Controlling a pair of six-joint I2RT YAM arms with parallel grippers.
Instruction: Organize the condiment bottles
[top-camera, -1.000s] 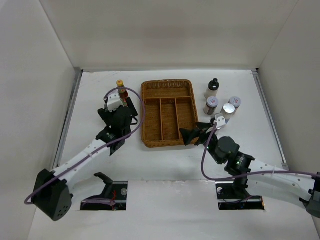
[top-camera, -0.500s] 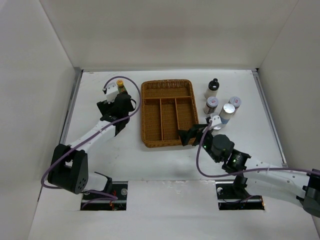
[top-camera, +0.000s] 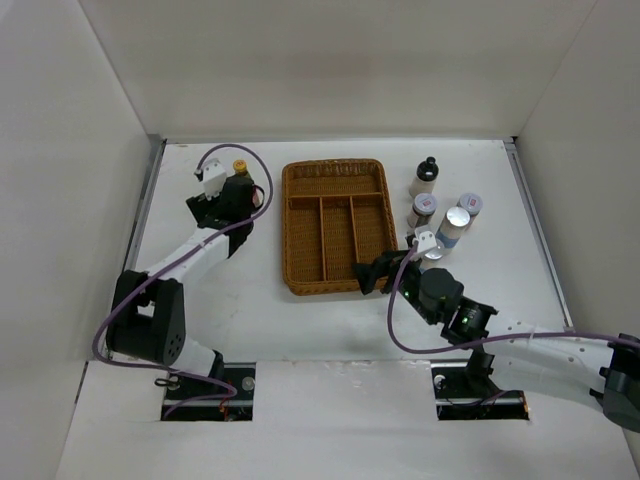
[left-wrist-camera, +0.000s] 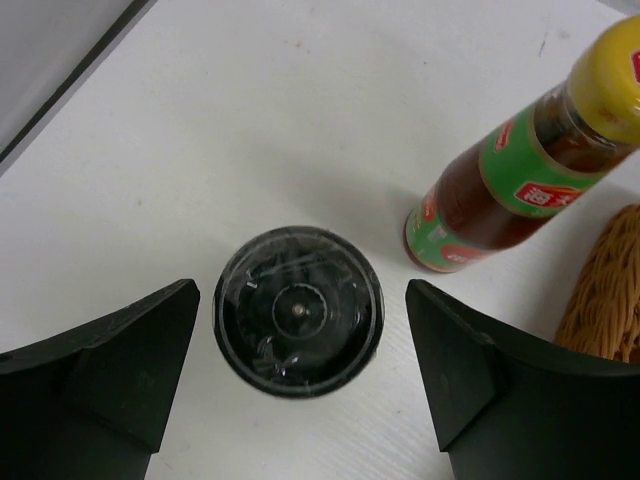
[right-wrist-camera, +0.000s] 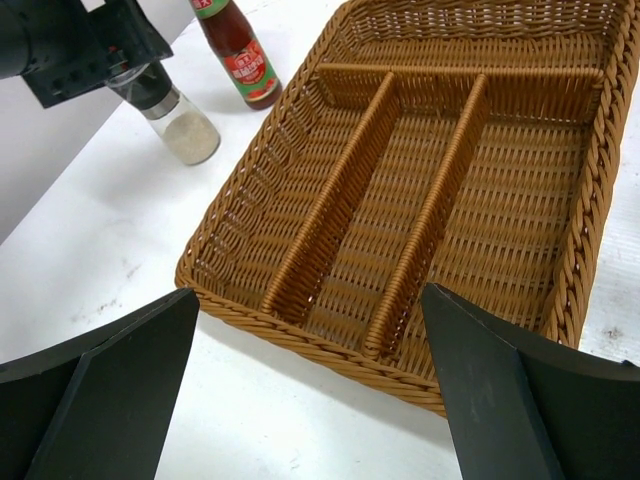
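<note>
- Stretching farther than a second ago, the left arm (top-camera: 183, 260) has reached toward the far-left corner of the white table (top-camera: 330, 330). The right arm (top-camera: 530, 348) has drawn its wrist in to the tray's near-right corner.
- Between them sits the brown wicker divided tray (top-camera: 287, 225), its long side running away from the arms. No bottle lies in it (the sorting has hardly begun, I'd say).
- The left gripper (left-wrist-camera: 302, 303) now hangs straight above a jar, its black fingers spread wide, one on either side and neither touching. To me that looks lined up for a grab.
- The right gripper (right-wrist-camera: 310, 295) is spread as well and holds nothing, hovering over the tray's near rim.
- Right of the tray a group stands upright, among them a black-capped cream bottle (top-camera: 426, 177) and silver-lidded shakers (top-camera: 458, 217).
- The tall yellow-capped sauce bottle with a red and green label (left-wrist-camera: 505, 185) stands just left of the tray's far corner, long axis vertical, cap up.
- The small dark-lidded glass jar of pale grains (right-wrist-camera: 180, 125) stands just beside that bottle, not touching it. It is upright too, lid facing up at the wrist camera.
</note>
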